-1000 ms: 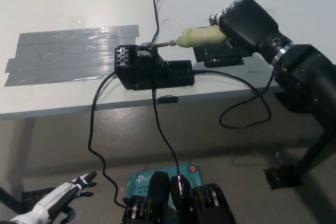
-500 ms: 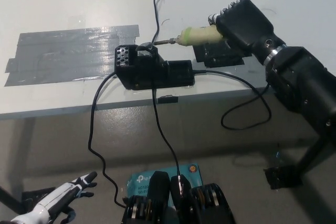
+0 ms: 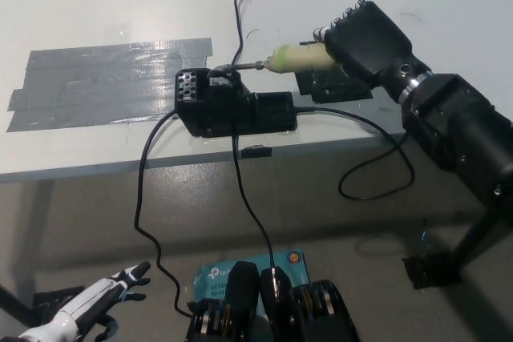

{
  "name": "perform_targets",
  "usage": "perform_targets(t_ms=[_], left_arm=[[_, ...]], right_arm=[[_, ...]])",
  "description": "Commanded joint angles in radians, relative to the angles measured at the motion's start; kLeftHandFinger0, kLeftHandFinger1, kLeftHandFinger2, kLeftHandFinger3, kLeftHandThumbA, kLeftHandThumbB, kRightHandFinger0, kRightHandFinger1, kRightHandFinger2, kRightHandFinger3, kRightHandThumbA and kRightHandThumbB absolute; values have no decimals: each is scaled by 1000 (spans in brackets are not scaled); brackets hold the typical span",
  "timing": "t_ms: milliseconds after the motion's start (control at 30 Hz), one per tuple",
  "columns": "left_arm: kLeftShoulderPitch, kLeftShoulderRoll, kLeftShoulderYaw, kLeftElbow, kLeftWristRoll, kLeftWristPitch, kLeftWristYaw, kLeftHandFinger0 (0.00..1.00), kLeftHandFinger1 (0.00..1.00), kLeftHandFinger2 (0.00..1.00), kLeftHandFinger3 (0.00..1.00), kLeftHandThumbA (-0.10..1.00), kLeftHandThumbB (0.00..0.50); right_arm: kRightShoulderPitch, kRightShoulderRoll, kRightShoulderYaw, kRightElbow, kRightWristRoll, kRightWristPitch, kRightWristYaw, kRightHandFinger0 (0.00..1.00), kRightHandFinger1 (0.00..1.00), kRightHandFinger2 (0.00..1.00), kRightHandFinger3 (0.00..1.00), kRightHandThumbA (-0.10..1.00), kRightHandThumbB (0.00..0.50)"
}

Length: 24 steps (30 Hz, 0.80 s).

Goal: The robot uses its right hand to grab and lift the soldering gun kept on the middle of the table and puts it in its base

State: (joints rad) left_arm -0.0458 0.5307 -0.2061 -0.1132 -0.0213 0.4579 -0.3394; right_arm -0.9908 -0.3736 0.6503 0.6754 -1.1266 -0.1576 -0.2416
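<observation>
My black right hand [image 3: 365, 38] is shut on the soldering gun [image 3: 295, 58], a pale yellow-green handle with a thin metal tip pointing left. The tip hovers just above the coiled holder at the top of the black base [image 3: 232, 106], which sits near the table's front edge. Its black cord runs from under the hand and loops off the table. The white left hand [image 3: 84, 306] rests low at the picture's lower left, below the table, fingers spread.
Strips of grey tape [image 3: 112, 78] cover the white table [image 3: 96, 6] to the left of the base. A black plate [image 3: 333, 84] lies under the right hand. Black cables [image 3: 240, 190] hang off the front edge toward the floor.
The right hand has tilted slightly, carrying the soldering gun with it; its tip stays over the base's holder. The left hand is still.
</observation>
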Motion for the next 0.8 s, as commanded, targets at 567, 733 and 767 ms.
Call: perform_targets(t_ms=[567,733,767], left_arm=[[-3,10,-1,-21,23,12,-23,1000,890,1000,1000,1000,500],[-15,8,4,-18,13,12,-26,1000,906,1000,1000,1000,500],[-16,7,4,-17,14,12,-25,1000,906,1000,1000,1000,492]], right_arm=[[-53,-31,-33,-63,-36,96,69,0,0,148,373,-100,0],[-55,-31,-36,-66,-31,101,89,0,0,204,425,-100,0],[-58,-32,-24,-62,-47,97,77,0,0,194,359,-100,22]])
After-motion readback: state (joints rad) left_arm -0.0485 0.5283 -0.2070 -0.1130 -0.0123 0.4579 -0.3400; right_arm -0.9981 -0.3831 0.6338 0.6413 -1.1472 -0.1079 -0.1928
